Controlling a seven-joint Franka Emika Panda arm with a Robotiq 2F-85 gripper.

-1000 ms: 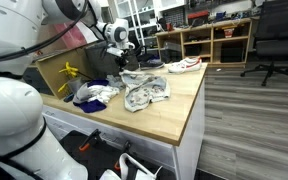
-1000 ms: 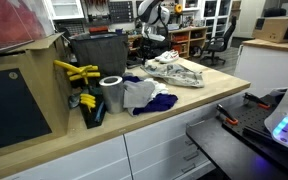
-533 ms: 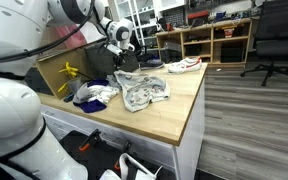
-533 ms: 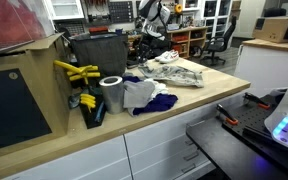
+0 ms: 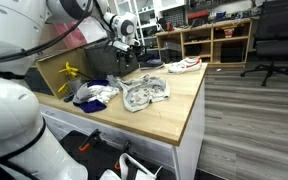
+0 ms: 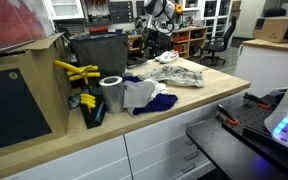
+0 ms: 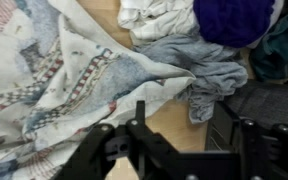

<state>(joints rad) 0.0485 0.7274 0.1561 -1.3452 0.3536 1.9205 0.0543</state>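
Note:
A patterned white cloth [image 5: 146, 92] [image 6: 179, 72] lies crumpled on the wooden table [image 5: 174, 115]. My gripper [image 5: 124, 60] [image 6: 148, 45] hangs above its rear edge, close to the dark bin [image 6: 99, 55]. In the wrist view the gripper [image 7: 182, 108] is open, with bare wood between its fingers and nothing held. The patterned cloth [image 7: 54, 80] lies to its left. A grey cloth [image 7: 184, 65] lies just ahead, with a blue cloth [image 7: 234, 18] and a white cloth [image 7: 154, 15] beyond it.
A pile of white and blue cloths [image 6: 144, 97] [image 5: 94, 95], a silver roll [image 6: 111, 93] and yellow tools [image 6: 74, 72] sit beside a cardboard box [image 6: 19, 90]. A white shoe [image 5: 184, 65] lies at the table's far end. Shelves [image 5: 214, 40] and an office chair [image 5: 274, 40] stand beyond.
The gripper has opened from shut and has lifted a little above the patterned cloth, which now lies loose on the table.

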